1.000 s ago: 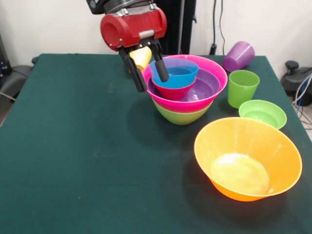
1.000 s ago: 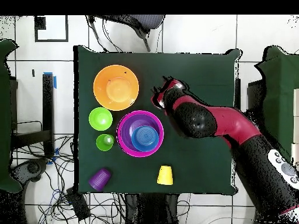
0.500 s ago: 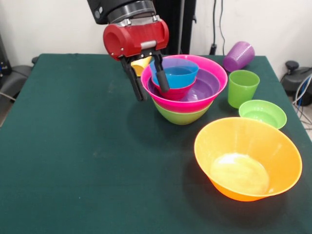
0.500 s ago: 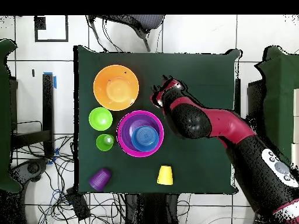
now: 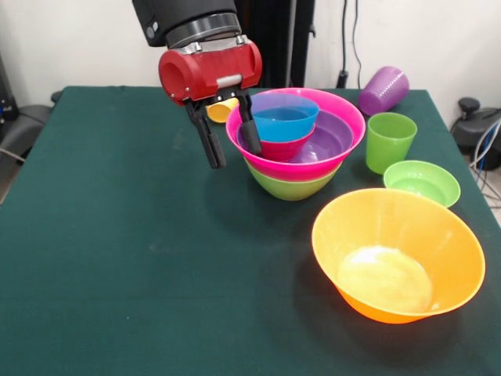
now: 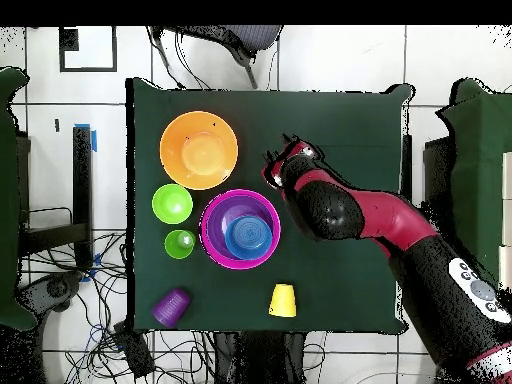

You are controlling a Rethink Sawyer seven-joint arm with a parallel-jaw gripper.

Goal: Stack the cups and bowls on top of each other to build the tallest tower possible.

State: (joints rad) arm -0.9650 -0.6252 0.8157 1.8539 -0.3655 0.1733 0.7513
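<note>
The tower [image 5: 297, 168] is a green base bowl [image 5: 290, 187] holding a pink, a purple [image 5: 335, 139], a red [image 5: 279, 149] and a blue bowl [image 5: 283, 122]. My gripper [image 5: 234, 154] hangs open and empty just left of the tower's rim, fingers pointing down. A yellow-orange cup [image 5: 221, 110] peeks out behind it. At the right are a large orange bowl [image 5: 395, 254], a small light green bowl [image 5: 423, 182], an upright green cup [image 5: 389, 141] and a purple cup [image 5: 383, 88] on its side. From overhead, the gripper [image 6: 279, 160] sits beside the tower [image 6: 240, 228].
Seen from overhead, the orange bowl [image 6: 199, 150], light green bowl [image 6: 172, 203] and green cup [image 6: 180, 243] line the table's left side. The purple cup [image 6: 171, 306] and yellow cup [image 6: 283, 300] lie near the bottom edge. Dark green cloth [image 5: 117, 258] covers the table.
My gripper has sunk a little lower, still open. The bowls and cups have not moved.
</note>
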